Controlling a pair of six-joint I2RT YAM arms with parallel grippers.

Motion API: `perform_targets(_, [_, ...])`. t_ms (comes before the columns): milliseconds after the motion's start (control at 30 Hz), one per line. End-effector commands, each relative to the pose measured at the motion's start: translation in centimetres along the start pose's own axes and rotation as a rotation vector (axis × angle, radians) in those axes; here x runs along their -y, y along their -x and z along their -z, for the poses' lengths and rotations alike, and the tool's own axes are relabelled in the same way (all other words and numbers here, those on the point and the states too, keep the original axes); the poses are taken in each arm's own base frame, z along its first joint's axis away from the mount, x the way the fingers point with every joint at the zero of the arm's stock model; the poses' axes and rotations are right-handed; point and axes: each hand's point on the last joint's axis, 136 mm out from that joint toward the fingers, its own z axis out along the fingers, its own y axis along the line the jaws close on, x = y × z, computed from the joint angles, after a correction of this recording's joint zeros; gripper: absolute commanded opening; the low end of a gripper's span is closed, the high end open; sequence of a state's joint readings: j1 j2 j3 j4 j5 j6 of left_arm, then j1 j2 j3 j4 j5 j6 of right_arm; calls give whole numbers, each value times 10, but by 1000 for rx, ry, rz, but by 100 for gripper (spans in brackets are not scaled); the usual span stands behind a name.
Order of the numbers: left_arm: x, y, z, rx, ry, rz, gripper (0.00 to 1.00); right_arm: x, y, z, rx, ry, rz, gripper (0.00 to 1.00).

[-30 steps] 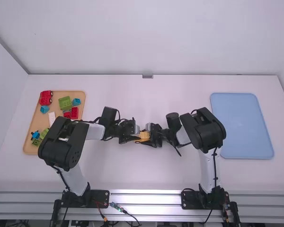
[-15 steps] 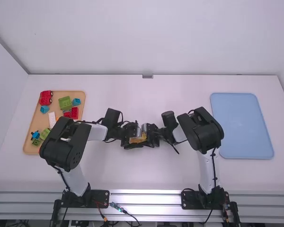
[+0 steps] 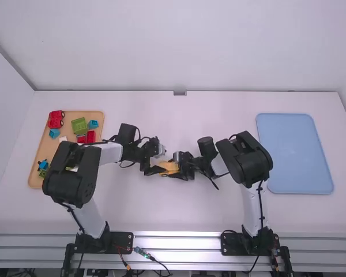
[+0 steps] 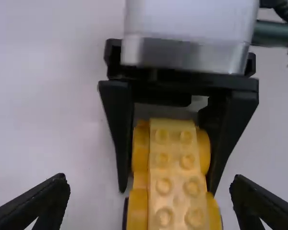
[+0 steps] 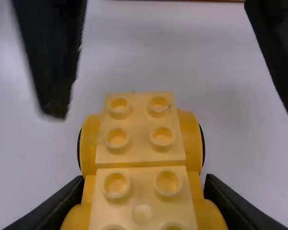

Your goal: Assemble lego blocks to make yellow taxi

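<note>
The yellow lego car (image 5: 141,153) is held tight by the right gripper (image 3: 177,166). The left gripper (image 3: 159,168) is wide open near the other end.

The yellow block piece (image 5: 140,155) is cut off in both wrist views, its underside, perhaps wheeled, hidden.

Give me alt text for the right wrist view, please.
The right gripper grips a yellow studded block assembly with rounded sides. Beyond, the left gripper's open fingers flank it without touching, with white table behind.
</note>
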State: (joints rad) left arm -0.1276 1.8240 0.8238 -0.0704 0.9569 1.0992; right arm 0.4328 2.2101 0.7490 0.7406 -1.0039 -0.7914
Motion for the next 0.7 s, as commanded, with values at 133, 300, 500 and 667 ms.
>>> perform_targets(133, [9,20,15,114,-24,-89,2,-3,-22,-1,-80,-35,-18,54])
perform_targets(300, [21,21,6,111,-55,-101,2,0,-23,0,-83,-39,-29,54])
perform_targets(500, [19,13,-9,12,-33,-59,2,-1,-23,1,-81,-40,-26,54])
perform_targets(667, [17,8,-15,-2,-29,-48,2,0,-23,0,-82,-38,-27,54])
